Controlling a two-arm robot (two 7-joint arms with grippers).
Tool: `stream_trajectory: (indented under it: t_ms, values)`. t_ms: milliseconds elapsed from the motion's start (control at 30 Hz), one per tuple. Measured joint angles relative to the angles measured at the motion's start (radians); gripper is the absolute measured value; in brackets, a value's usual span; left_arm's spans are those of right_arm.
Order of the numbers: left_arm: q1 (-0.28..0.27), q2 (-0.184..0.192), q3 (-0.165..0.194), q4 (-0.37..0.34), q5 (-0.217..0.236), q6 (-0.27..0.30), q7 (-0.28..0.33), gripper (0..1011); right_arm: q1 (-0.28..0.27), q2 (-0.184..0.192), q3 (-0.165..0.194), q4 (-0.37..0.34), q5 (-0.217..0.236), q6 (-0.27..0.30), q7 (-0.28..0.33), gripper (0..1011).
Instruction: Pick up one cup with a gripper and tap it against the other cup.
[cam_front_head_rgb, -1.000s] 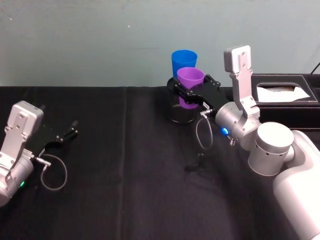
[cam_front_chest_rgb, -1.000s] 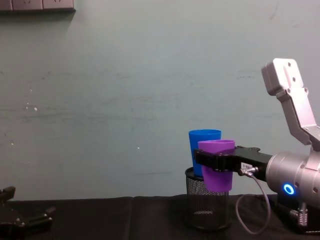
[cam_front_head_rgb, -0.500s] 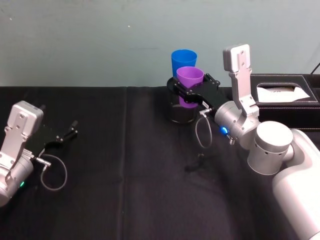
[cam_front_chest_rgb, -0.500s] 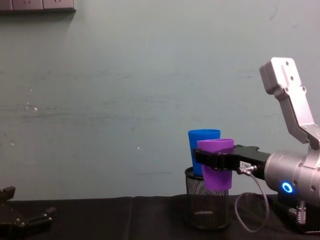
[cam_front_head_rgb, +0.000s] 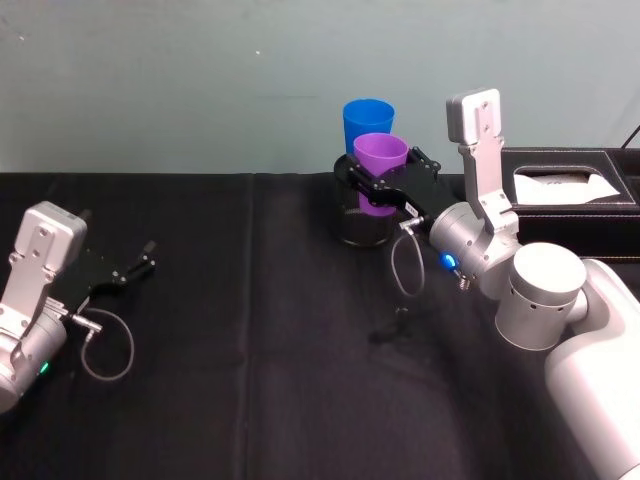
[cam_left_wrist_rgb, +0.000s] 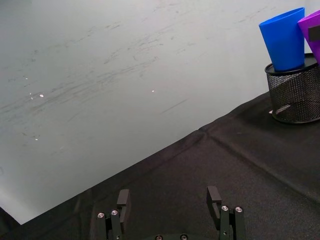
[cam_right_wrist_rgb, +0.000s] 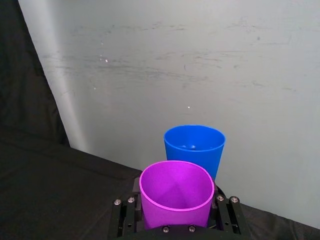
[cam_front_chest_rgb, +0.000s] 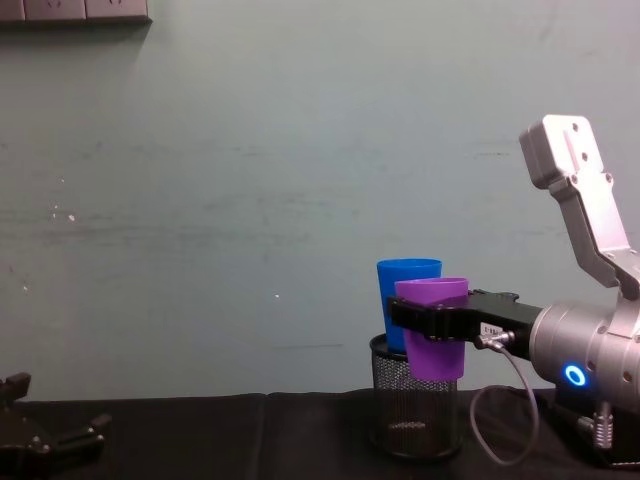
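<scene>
My right gripper (cam_front_head_rgb: 378, 187) (cam_front_chest_rgb: 428, 318) is shut on the purple cup (cam_front_head_rgb: 380, 158) (cam_front_chest_rgb: 435, 330) (cam_right_wrist_rgb: 175, 195), holding it upright in the air in front of the black mesh holder (cam_front_head_rgb: 358, 225) (cam_front_chest_rgb: 414, 410). The blue cup (cam_front_head_rgb: 367, 122) (cam_front_chest_rgb: 402, 290) (cam_right_wrist_rgb: 195, 147) stands on top of that holder, just behind the purple one. In the chest view the two cups overlap; whether they touch I cannot tell. My left gripper (cam_front_head_rgb: 140, 262) (cam_left_wrist_rgb: 171, 200) rests open near the table's left side, far from the cups.
A black cloth covers the table (cam_front_head_rgb: 250, 350). A black tissue box (cam_front_head_rgb: 565, 190) sits at the back right, behind my right arm. A pale green wall (cam_front_chest_rgb: 250, 200) rises right behind the cups.
The right gripper with the purple cup shifted very slightly toward the blue cup about a second ago and has held still since. The left arm has not moved.
</scene>
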Motion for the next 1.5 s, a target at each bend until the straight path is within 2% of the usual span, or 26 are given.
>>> stream_trajectory:
  t_ms: [1500]
  values:
    - [0.0, 0.0, 0.0, 0.0, 0.0, 0.0, 0.0, 1000, 0.0, 0.0, 0.0, 0.0, 0.001, 0.0, 0.0, 723]
